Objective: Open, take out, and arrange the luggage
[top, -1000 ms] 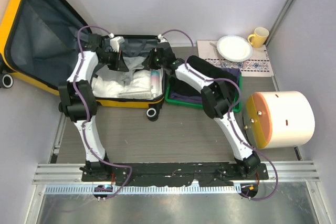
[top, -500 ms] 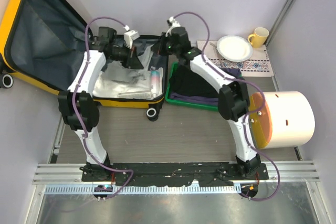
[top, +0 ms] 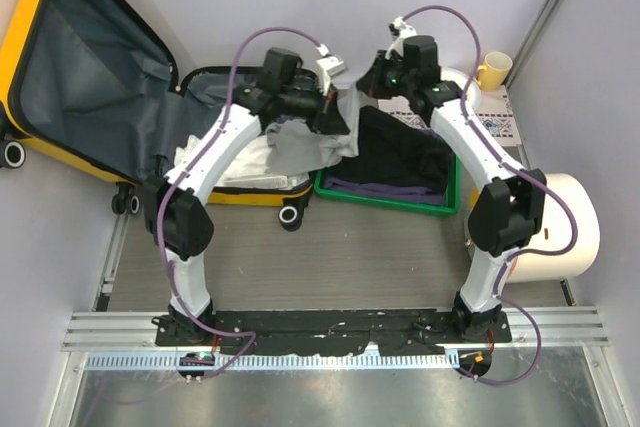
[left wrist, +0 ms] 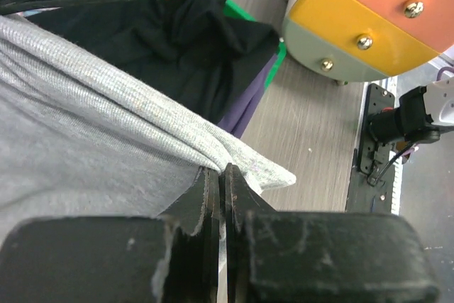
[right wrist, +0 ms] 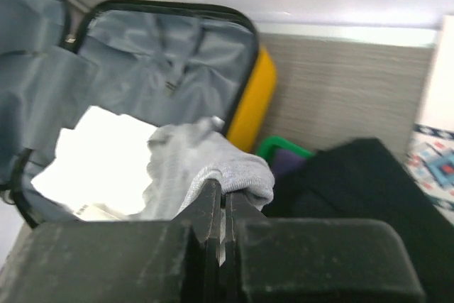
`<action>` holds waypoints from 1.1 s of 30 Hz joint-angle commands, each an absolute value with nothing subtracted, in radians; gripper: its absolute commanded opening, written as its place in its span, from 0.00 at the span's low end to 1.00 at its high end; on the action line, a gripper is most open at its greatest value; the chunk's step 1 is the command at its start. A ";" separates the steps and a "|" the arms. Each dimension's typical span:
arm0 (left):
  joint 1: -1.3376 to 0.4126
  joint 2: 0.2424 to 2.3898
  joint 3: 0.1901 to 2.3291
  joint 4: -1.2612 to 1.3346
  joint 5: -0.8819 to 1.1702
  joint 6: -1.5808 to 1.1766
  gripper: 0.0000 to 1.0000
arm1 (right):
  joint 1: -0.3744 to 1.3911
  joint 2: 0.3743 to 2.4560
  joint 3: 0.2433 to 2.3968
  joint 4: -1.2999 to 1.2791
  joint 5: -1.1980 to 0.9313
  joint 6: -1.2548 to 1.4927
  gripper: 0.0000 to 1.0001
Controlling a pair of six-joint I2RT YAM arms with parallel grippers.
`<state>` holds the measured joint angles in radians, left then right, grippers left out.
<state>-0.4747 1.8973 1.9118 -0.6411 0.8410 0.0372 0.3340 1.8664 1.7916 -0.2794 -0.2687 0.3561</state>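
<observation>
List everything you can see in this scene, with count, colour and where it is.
yellow hard-shell suitcase: one, yellow with dark grey lining, far left, open
grey knit garment: one, grey, lifted between suitcase and tray, pinched by both claws
white folded items: some, white, in the suitcase base
green plastic tray: one, green, right of the suitcase
black clothing: a pile, black, in the tray
yellow mug: one, yellow, far right corner
white plate: one, white, beside the mug, mostly hidden
patterned placemat: one, white and blue, behind the tray
cream cylinder with orange end: one, right edge
left claw: one, black, shut on the garment
right claw: one, black, shut on the garment
</observation>
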 commanded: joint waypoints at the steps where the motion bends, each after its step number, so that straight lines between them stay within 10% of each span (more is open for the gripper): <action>1: -0.601 1.959 1.970 -0.595 0.870 -0.075 0.00 | 0.239 1.750 1.729 -0.307 -0.235 0.247 0.01; 25: -0.931 2.439 2.315 -0.180 0.721 -0.327 0.00 | -0.166 1.601 1.425 -0.337 -0.285 -0.147 0.01; 30: -0.901 2.419 2.307 -0.224 0.673 -0.324 0.55 | -0.164 1.661 1.491 -0.400 -0.272 -0.161 0.17; 33: -0.851 2.308 2.241 -0.302 0.690 -0.243 0.61 | -0.166 1.683 1.551 -0.442 -0.267 -0.153 0.45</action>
